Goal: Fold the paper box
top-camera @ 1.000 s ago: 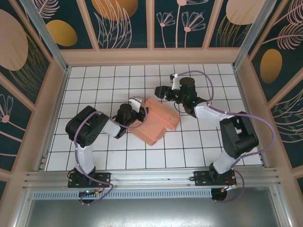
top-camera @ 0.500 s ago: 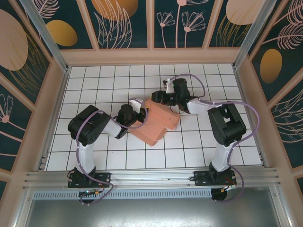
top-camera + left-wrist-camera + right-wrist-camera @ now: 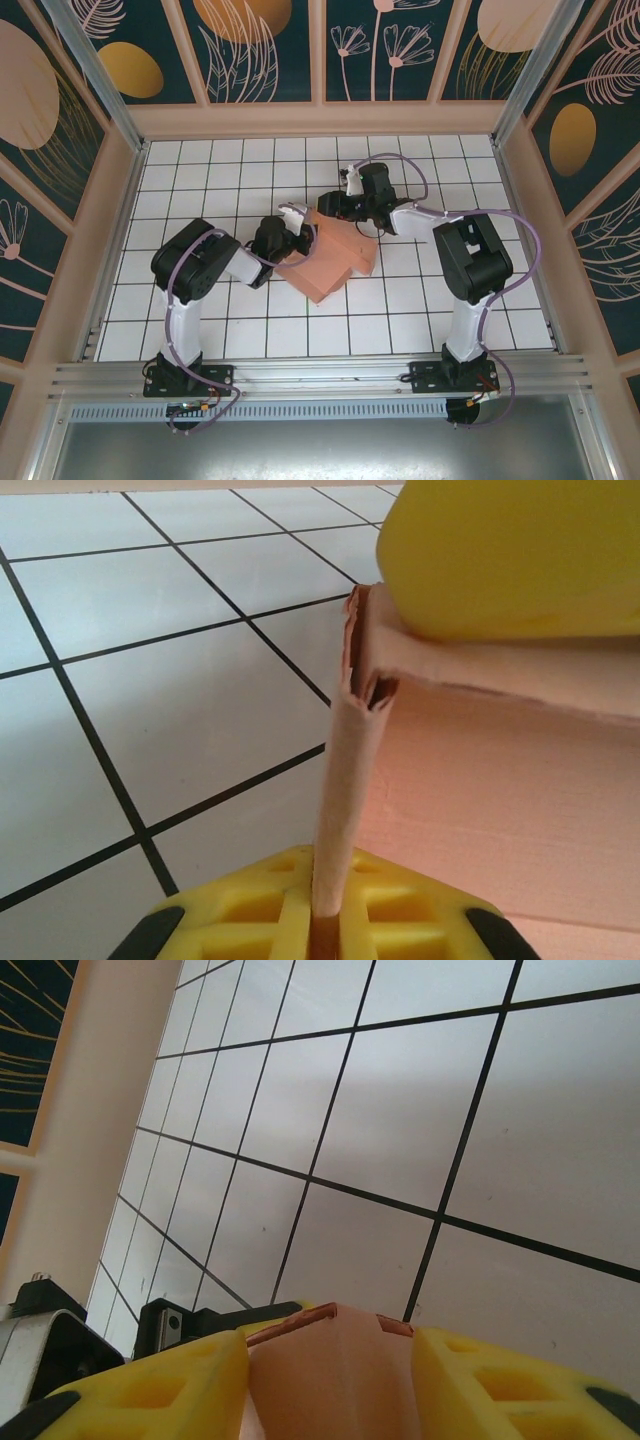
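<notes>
r tool [image 3: 328, 208] moved onto 1 paper box [image 3: 335, 262]; l tool [image 3: 297, 224] pinching

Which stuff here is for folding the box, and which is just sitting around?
For the job:
- the paper box
- the left claw, pinching a flap of the box
- the right claw, gripping the box's far side

Just there:
- the white tiled table
- the flowery walls
- the metal rail at the front
</notes>
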